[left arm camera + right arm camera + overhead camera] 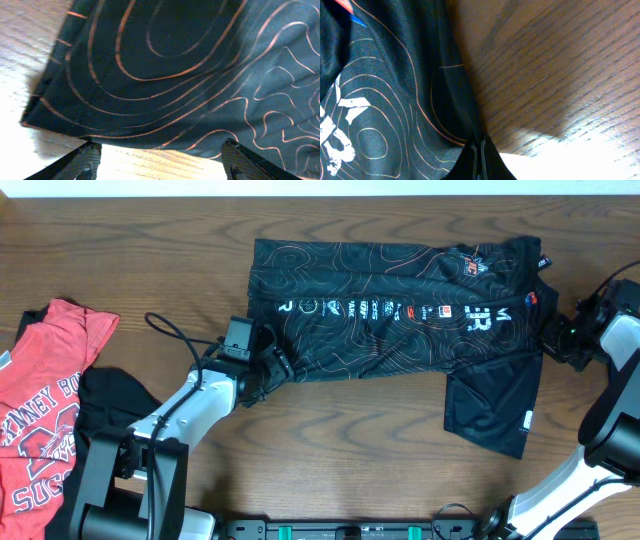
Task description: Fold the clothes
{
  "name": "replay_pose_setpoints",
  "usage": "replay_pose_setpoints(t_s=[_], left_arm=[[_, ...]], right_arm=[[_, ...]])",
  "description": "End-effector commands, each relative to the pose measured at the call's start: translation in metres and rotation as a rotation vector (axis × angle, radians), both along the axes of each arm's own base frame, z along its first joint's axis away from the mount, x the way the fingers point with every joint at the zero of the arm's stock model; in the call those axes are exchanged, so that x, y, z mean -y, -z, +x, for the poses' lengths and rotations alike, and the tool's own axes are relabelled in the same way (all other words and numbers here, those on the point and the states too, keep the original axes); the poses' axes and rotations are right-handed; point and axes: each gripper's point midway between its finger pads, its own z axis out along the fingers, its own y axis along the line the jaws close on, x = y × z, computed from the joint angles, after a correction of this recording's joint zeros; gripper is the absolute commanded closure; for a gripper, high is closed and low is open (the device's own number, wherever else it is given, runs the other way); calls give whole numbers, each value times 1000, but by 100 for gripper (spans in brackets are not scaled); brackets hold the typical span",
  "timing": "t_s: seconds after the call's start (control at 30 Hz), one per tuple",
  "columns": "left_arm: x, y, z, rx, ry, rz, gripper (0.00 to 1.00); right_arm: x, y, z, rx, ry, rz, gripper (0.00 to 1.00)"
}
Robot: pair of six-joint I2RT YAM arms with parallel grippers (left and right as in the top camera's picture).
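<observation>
The left end effector point(161, 147) stands spread at the lower-left hem of the black jersey point(390, 310); the right end effector point(478, 150), pressed together, pinches its right edge on the table point(350, 450).

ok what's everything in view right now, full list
black jersey: 1, black with thin orange contour lines and white logos, spread flat centre-right on the table
red T-shirt: 1, red with white lettering, crumpled at the table's left edge
dark garment: 1, black or very dark, beside the red T-shirt, partly under the left arm
table: 1, brown wood grain, under everything
left tool: 1, black, open, at the jersey's lower left edge
right tool: 1, black, shut on the jersey's right edge
</observation>
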Motion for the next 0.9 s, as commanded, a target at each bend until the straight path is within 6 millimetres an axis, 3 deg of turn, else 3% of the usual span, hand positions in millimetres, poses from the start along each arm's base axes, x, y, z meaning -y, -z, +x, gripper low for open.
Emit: replay_pose_setpoints(t_s=[0.0, 0.23, 0.5, 0.67, 0.73, 0.87], left_arm=[[-27, 21, -18, -103, -117, 59, 20], [-55, 24, -20, -147, -239, 60, 20], [-56, 24, -21, -154, -241, 59, 27], [-56, 24, -20, -150, -241, 57, 71], [-56, 23, -19, -145, -242, 56, 94], [-56, 22, -14, -123, -243, 56, 94]], right_arm=[[-15, 22, -13, -74, -16, 29, 99], [-15, 22, -13, -73, -19, 27, 99], [-15, 22, -14, -77, -19, 29, 99], [-16, 23, -16, -84, -20, 32, 99], [-16, 23, -16, -84, -20, 32, 99], [-16, 23, -16, -83, -27, 30, 99]])
